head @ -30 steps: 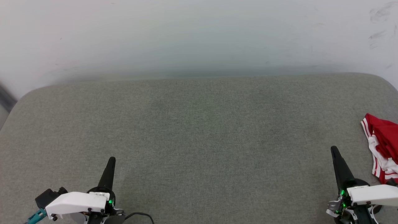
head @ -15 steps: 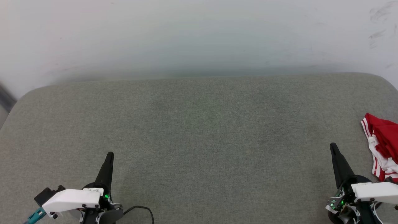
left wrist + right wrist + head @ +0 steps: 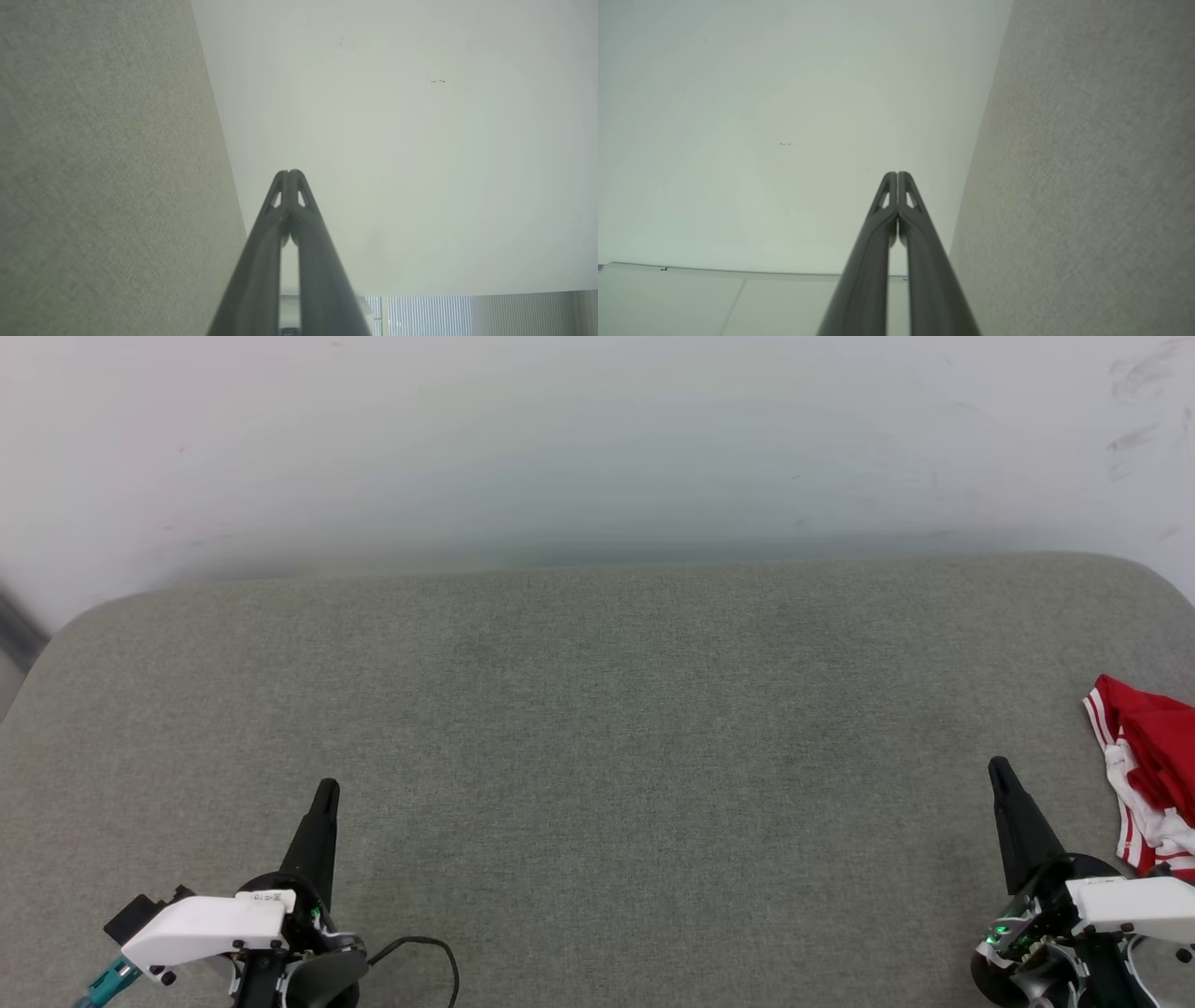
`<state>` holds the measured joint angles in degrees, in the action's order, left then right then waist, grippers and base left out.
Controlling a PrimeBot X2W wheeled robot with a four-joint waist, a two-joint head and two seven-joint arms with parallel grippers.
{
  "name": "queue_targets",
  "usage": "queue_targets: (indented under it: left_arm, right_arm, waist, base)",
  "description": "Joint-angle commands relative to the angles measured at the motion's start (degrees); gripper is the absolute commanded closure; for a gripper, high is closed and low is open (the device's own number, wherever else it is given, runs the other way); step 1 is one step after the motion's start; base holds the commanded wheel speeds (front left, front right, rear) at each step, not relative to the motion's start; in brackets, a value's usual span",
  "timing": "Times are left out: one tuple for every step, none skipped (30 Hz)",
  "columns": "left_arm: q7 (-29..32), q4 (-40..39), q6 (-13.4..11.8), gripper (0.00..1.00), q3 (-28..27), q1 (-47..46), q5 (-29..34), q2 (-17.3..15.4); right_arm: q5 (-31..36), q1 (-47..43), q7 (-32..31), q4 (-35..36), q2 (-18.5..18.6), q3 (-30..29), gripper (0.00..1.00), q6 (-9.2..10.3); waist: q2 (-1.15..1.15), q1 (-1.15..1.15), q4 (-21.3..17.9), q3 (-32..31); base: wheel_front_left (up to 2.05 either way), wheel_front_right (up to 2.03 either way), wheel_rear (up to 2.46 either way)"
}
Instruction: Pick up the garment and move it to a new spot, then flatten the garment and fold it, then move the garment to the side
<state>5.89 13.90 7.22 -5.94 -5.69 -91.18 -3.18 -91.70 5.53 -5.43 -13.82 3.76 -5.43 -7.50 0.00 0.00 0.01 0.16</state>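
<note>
Your left gripper and right gripper both have fingers pressed together, holding nothing. The garment lies bunched just right of the right fingers on the grey cushion, so that arm's probably your grabber.

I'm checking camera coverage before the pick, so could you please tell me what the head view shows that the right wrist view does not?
The head view adds the red-and-white garment, crumpled near the grey cushion's right edge, and the shut left tool. The right wrist view adds a pale panel seam at its lower left. Both share the right tool, shut and empty, the cushion and the white wall.
</note>
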Motion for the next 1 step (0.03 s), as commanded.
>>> queue_targets:
  left_arm:
    - [0.35,0.16,0.38,1.0,-0.26,-0.73,-0.99,-0.05]
  right_arm:
    - [-1.01,0.93,-0.3,-0.18,-0.26,-0.15,1.0,0.02]
  waist:
    - [0.0,0.0,0.0,0.0]
  base:
    - [0.0,0.0,0.0]
